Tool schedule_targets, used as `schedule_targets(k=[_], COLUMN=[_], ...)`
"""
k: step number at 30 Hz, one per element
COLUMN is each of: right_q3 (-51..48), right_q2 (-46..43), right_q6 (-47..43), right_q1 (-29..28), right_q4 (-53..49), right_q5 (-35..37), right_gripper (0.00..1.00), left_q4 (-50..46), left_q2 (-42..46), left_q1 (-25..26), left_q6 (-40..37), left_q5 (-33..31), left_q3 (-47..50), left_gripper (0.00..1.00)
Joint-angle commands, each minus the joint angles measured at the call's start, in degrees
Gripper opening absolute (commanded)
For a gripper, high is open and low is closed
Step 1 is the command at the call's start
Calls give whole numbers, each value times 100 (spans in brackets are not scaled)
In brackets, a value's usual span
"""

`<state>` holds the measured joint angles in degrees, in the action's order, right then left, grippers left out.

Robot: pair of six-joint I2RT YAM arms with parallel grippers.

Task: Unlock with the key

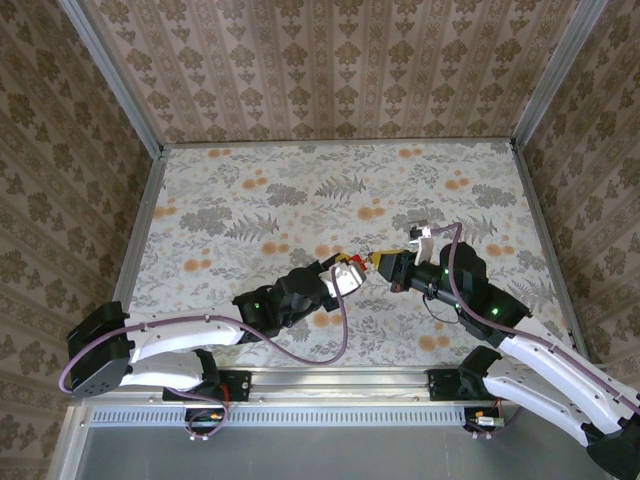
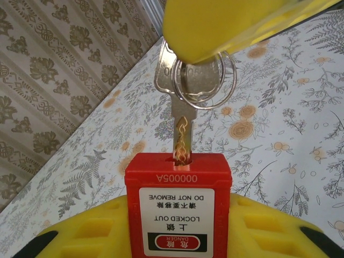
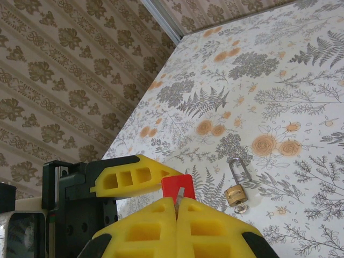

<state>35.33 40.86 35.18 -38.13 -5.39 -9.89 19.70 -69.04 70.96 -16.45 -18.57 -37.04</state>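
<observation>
A red safety padlock (image 2: 177,199) with a white "LOCKED OUT" label sits between the yellow fingers (image 2: 269,228) of my left gripper (image 2: 180,220), which is shut on its body. A silver key (image 2: 183,126) on a ring stands with its blade partly inside the keyhole on the lock's end. My right gripper (image 3: 176,207) is shut on the key's head, and much of the head and blade shows outside the red lock (image 3: 185,183). In the top view the left gripper (image 1: 343,275) and the right gripper (image 1: 381,264) meet tip to tip above the middle of the table.
A small brass padlock (image 3: 237,192) with its own key ring lies on the floral tablecloth (image 3: 279,97), just right of the grippers. Patterned walls enclose the table on three sides, and the back wall is the nearest.
</observation>
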Motion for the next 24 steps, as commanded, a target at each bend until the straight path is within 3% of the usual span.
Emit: schedule_targets(k=[1, 24], right_q3=[-131, -125], right_q2=[68, 455], right_q6=[102, 29], right_q1=[22, 16], right_q4=[44, -227], right_q5=[-215, -505], right_gripper=[0, 0], left_q4=[326, 442], left_q2=[22, 129], left_q1=[58, 85], left_q6=[-122, -235], left_q5=[-60, 103], left_q3=[-172, -269], left_gripper=[29, 26])
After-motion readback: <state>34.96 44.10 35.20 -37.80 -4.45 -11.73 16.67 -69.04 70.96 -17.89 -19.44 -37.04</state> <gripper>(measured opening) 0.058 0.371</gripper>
